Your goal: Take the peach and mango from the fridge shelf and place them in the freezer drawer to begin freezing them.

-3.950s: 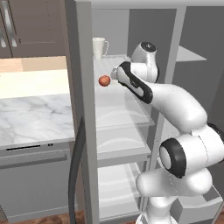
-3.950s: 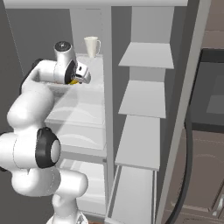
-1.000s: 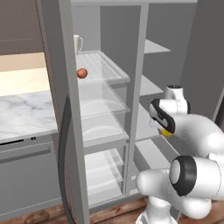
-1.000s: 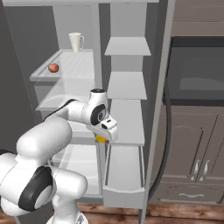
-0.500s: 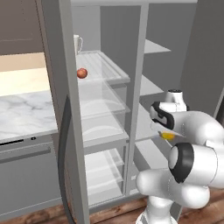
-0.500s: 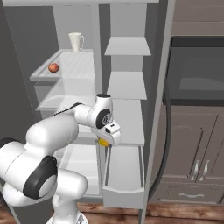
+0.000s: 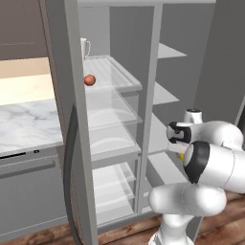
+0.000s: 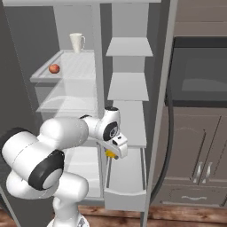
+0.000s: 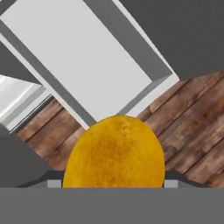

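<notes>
I have the pincer [image 8: 112, 153] closed on the mango [image 9: 114, 153], which bulges out between its tips in the hand view. Just below and ahead of the pincer the freezer drawer [image 8: 126, 194] stands pulled out, its floor bare as far as I can see, so I judge the first fruit about half delivered: carried over the drawer, not yet let go. Around the pincer there is open air; the drawer's front wall and side rims are the nearest edges, and in the hand view its corner lies close ahead with wooden floor beyond, so a release too far out risks missing the box. Up and off to the pincer's left, the peach [image 7: 89, 80] sits on the ridged fridge shelf [image 7: 126, 83], near its front edge, with a white mug [image 8: 76, 42] behind it. That fruit is still to fetch.
</notes>
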